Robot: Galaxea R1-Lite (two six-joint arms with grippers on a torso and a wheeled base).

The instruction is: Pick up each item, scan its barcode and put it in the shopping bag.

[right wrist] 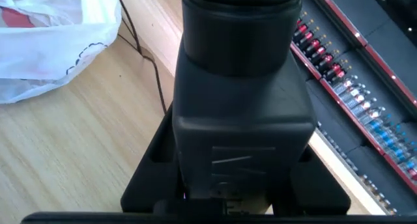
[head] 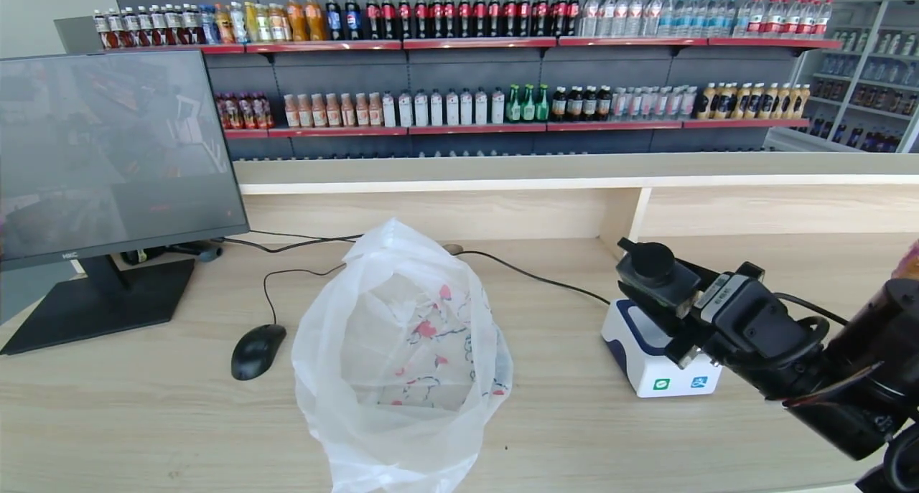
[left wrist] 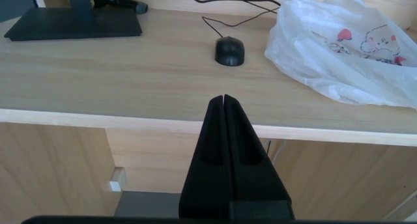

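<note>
The white plastic shopping bag (head: 402, 357) with red and blue prints stands open in the middle of the wooden counter (head: 143, 421). My right gripper (head: 678, 303) is shut on a black blocky item (head: 653, 267) with a round end. It holds the item just above the small white and blue scanner box (head: 657, 360), to the right of the bag. In the right wrist view the black item (right wrist: 238, 107) sits between my fingers (right wrist: 146, 178), with the bag (right wrist: 45, 42) off to one side. My left gripper (left wrist: 224, 113) is shut and empty, below the counter's front edge, facing the mouse.
A monitor (head: 115, 156) on a black stand occupies the counter's left end. A black mouse (head: 257, 351) lies between it and the bag, and cables (head: 531, 278) trail along the back. A raised wooden ledge (head: 574, 184) borders the far side, with bottle shelves beyond.
</note>
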